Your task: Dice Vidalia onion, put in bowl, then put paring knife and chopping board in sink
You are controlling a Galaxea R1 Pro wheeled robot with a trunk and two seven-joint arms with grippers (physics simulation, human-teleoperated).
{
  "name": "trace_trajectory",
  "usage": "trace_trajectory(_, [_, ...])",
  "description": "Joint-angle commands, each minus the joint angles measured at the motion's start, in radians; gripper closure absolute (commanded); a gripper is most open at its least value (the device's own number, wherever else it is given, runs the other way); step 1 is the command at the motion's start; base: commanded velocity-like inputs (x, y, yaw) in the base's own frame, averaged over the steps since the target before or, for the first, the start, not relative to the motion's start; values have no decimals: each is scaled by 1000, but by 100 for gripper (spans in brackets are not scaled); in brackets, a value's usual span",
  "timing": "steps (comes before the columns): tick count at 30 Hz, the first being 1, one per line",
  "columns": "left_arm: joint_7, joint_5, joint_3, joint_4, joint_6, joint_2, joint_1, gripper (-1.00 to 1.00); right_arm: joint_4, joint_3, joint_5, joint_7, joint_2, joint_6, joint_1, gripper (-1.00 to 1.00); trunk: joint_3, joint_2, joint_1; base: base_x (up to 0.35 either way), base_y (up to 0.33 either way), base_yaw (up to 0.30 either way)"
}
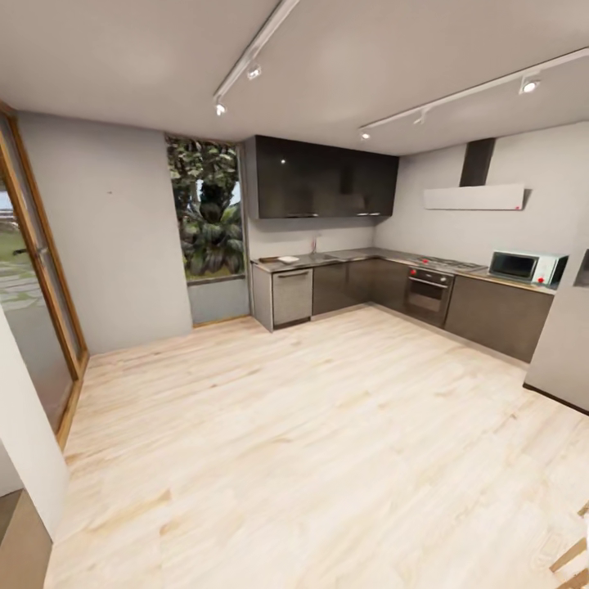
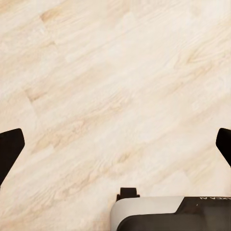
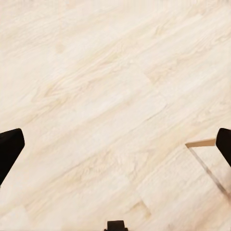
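Note:
Across the room, the grey countertop (image 1: 360,255) runs along the far wall over dark cabinets. The sink (image 1: 321,258) lies near its left end, with a thin tap (image 1: 313,244) behind it. A small white bowl (image 1: 288,259) rests left of the sink, and a dark strip beside it looks like the chopping board (image 1: 268,260). The Vidalia onion and the paring knife are too small to make out from here. My left gripper (image 2: 115,144) and right gripper (image 3: 115,144) both hang open over pale wooden floor, holding nothing.
A wide wooden floor (image 1: 311,425) stretches to the cabinets. An oven (image 1: 428,294) and a microwave (image 1: 523,266) stand along the right run of counter. A glass door (image 1: 33,286) is at left, a white wall corner (image 1: 24,442) near left, another wall (image 1: 564,343) at right.

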Motion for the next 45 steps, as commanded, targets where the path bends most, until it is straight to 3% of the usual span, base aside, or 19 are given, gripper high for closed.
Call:
trace_trajectory(1, [0,0,1,0,-2,0,0,-100,1,0,0,-3,0,-3,0,-100,0,0,1,320,0,0])
trace_trajectory(45, [0,0,1,0,-2,0,0,-100,1,0,0,-3,0,-3,0,-100,0,0,1,320,0,0])
